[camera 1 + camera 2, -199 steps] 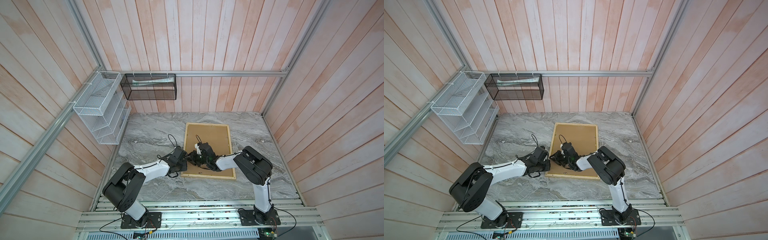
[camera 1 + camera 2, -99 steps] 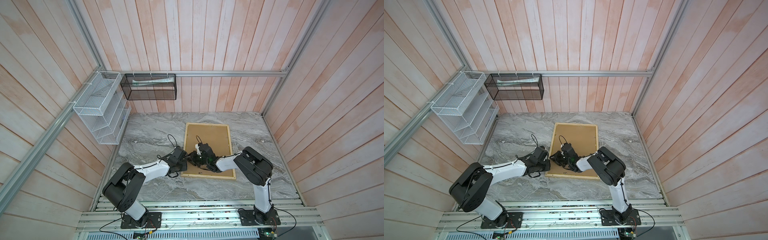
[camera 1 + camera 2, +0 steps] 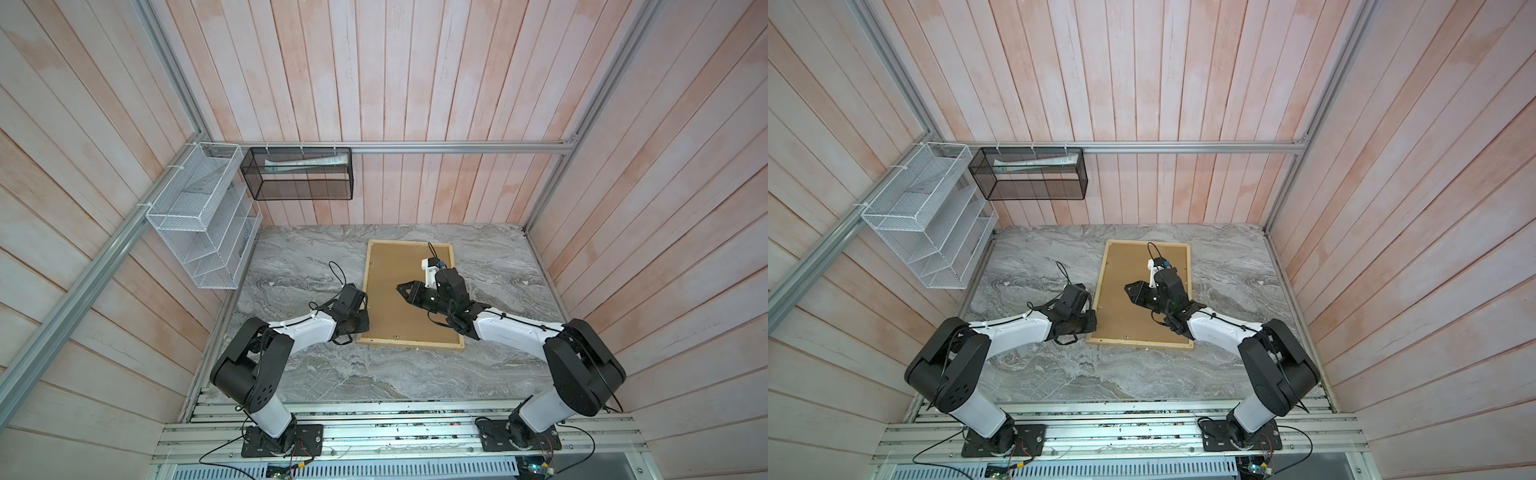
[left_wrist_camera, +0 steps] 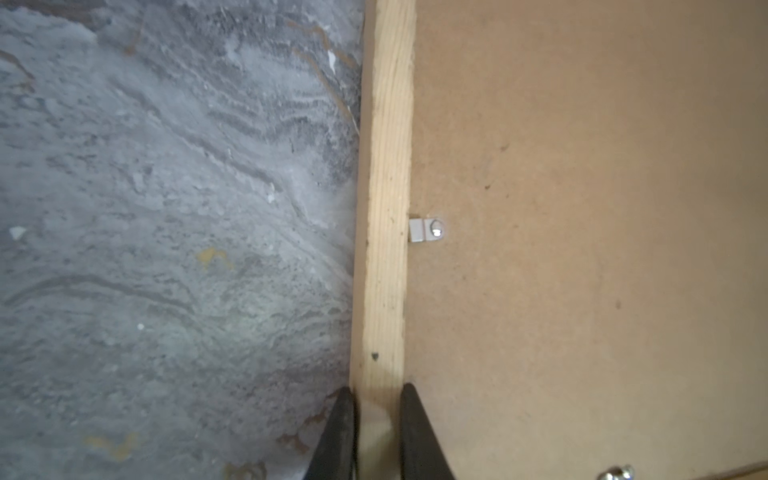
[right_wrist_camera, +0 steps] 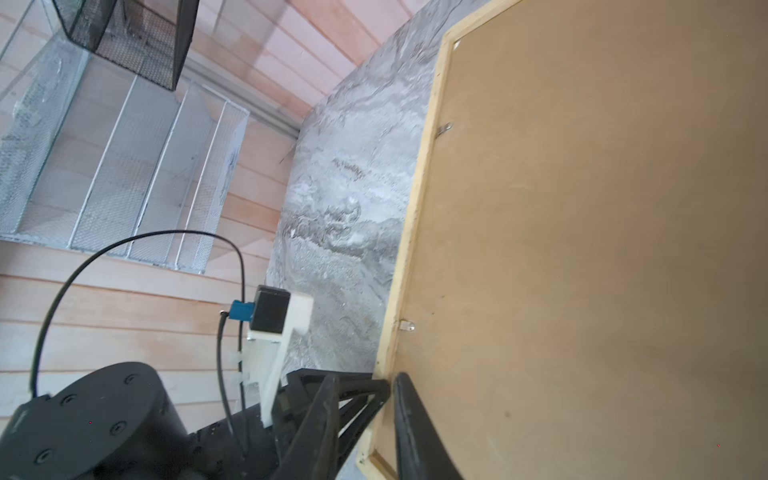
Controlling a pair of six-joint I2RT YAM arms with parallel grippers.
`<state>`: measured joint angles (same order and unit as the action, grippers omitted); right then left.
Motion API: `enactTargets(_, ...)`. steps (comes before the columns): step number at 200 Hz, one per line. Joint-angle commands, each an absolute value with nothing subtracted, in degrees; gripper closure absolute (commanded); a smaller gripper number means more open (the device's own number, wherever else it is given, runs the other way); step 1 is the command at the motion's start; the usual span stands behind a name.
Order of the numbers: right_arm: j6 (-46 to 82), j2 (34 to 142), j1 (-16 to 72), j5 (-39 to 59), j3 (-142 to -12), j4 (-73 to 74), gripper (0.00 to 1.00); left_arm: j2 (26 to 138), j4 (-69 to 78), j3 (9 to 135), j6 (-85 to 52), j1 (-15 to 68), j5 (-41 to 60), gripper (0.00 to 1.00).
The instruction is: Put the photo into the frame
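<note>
1. We judge the task to be at its closing stage. The frame lies face down mid-table, with the brown backing panel seated inside its rails.
2. The photo shows in no view. If it is in, it lies under that panel, but we cannot confirm this.
3. The left gripper is clamped narrowly on the frame's left rail, one finger on the table side and one on the panel side.
4. The right gripper hovers above the panel, jaws slightly parted and empty.
5. Next, we think, the right gripper moves off to the frame's right rail. The left gripper is about to open and let go of the left rail.
6. Bare marble lies on both sides and in front of the frame. Its far rail sits near the back wall, and the right forearm crosses its near right corner.
</note>
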<state>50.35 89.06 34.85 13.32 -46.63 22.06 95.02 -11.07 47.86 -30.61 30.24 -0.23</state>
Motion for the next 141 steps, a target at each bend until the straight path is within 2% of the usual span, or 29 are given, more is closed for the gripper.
enactTargets(1,48.0,86.8,31.5,13.1,-43.0,18.7,0.74,97.9,-11.1,48.9,-30.4,29.1,-1.1,0.87)
enactTargets(45,43.6,82.5,25.9,12.5,-41.3,13.7,0.73,97.1,-10.0,49.0,-30.0,29.1,0.3,0.69)
enactTargets(90,36.4,81.2,20.4,11.0,-43.6,3.7,0.70,92.7,-11.4,47.8,-30.2,29.1,-1.1,0.59)
enactTargets(141,29.5,83.2,19.5,-5.4,-49.2,-8.6,0.68,86.8,-14.1,46.9,-31.1,29.4,-1.7,0.56)
